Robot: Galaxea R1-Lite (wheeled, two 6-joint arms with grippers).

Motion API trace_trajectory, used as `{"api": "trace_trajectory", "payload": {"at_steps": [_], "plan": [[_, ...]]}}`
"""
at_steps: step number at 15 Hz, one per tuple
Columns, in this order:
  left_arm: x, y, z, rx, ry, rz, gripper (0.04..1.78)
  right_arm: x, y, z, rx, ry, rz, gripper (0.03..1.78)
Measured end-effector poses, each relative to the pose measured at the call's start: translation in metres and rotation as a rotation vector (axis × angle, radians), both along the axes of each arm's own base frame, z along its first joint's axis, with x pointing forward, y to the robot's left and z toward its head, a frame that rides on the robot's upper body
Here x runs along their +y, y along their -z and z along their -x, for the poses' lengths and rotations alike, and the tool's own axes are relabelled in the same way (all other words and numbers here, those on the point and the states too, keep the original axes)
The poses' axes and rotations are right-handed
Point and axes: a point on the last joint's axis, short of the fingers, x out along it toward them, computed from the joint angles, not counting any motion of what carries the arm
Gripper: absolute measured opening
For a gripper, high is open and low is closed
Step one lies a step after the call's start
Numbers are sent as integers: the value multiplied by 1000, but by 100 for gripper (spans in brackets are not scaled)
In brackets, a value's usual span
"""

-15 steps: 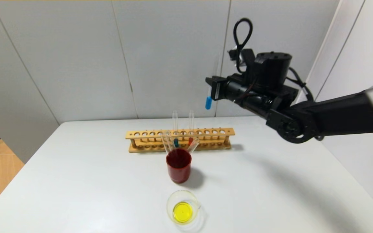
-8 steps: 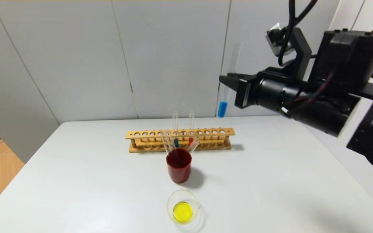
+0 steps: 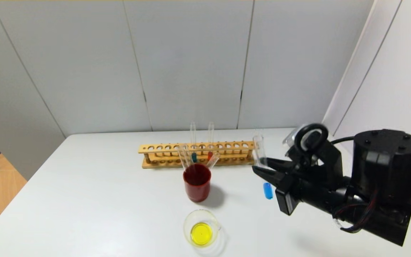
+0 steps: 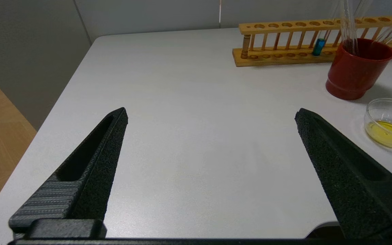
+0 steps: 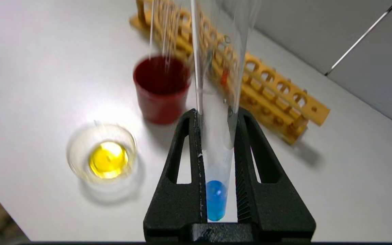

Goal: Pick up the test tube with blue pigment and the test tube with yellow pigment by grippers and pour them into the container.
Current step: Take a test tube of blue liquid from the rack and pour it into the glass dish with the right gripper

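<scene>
The right gripper [image 3: 262,167] sat at the right of the head view, high over the white table [image 3: 102,200], with its two black fingers [image 5: 185,163] clamped on the test tube with blue pigment [image 3: 263,167]. The tube stood nearly upright between the fingertips, its open end above them and its rounded bottom with the blue liquid hanging below them, clear of the table. In the right wrist view the tube [image 5: 216,136] ran up the centre of the frame between the two fingers, the blue liquid sitting near the finger bases.

The container [image 3: 202,231], a low glass dish holding yellow liquid, stood at the lower centre of the head view, well to the left of the held tube. The dark red cup [image 3: 197,182] with empty tubes leaning in it stood just above the dish in the frame, and the wooden tube rack [image 3: 198,153] lay behind the cup, holding a teal tube and an orange-red one.

The left gripper [image 4: 209,115] hovered over bare table in the left wrist view, its fingers spread wide apart, holding nothing
</scene>
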Motion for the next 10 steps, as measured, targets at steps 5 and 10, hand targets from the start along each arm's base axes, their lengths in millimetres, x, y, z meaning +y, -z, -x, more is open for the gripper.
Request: {"api": "trace_trajectory", "payload": {"at_steps": [5,10], "plan": [[0,0,0,0,0,0,174,3,32,-3,-54,-102,278,33],[0,0,0,0,0,0,174,10,51,-10,-172,-242,563,33]]}}
